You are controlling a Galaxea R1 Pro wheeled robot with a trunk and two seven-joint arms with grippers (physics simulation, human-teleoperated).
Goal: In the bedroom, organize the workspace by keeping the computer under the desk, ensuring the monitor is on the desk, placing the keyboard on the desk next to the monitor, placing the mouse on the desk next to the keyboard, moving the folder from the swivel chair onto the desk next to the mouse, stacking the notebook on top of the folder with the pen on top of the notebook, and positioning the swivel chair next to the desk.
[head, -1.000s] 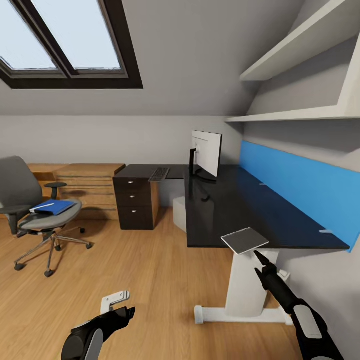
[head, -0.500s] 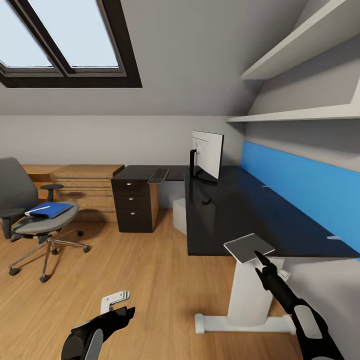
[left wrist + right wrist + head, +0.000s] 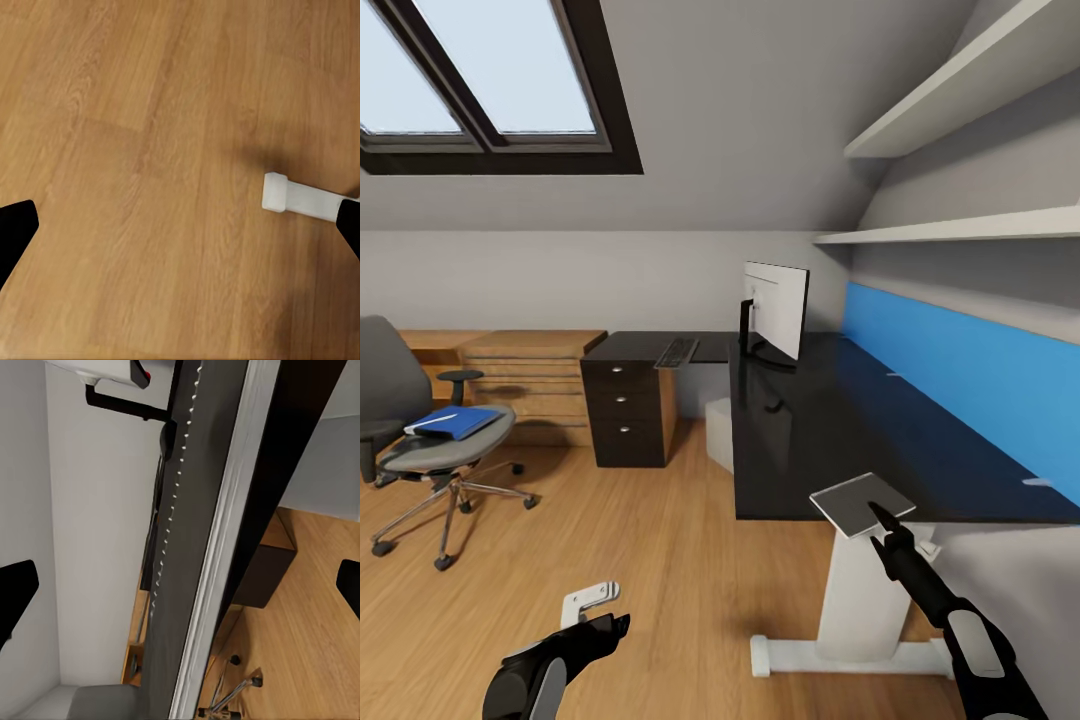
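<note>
Since a second ago the camera has swung slightly right, sliding the swivel chair [image 3: 420, 440] toward the picture's left edge, while the right gripper [image 3: 880, 515] is open and empty near a thin grey notebook [image 3: 861, 503] at the desk's [image 3: 830, 430] near edge. Blue folder [image 3: 452, 422] lies on the chair seat; monitor [image 3: 774, 310] and keyboard [image 3: 678, 351] sit on the desk. Left gripper [image 3: 180, 229] hangs with fingers wide apart over the wood floor [image 3: 610, 540].

The monitor [image 3: 775, 308] is standing on the surface [image 3: 840, 420] at its far end, the keyboard [image 3: 678, 351] lying left of it. The folder [image 3: 452, 421] is resting on the swivel chair [image 3: 420, 440], well apart leftward.
</note>
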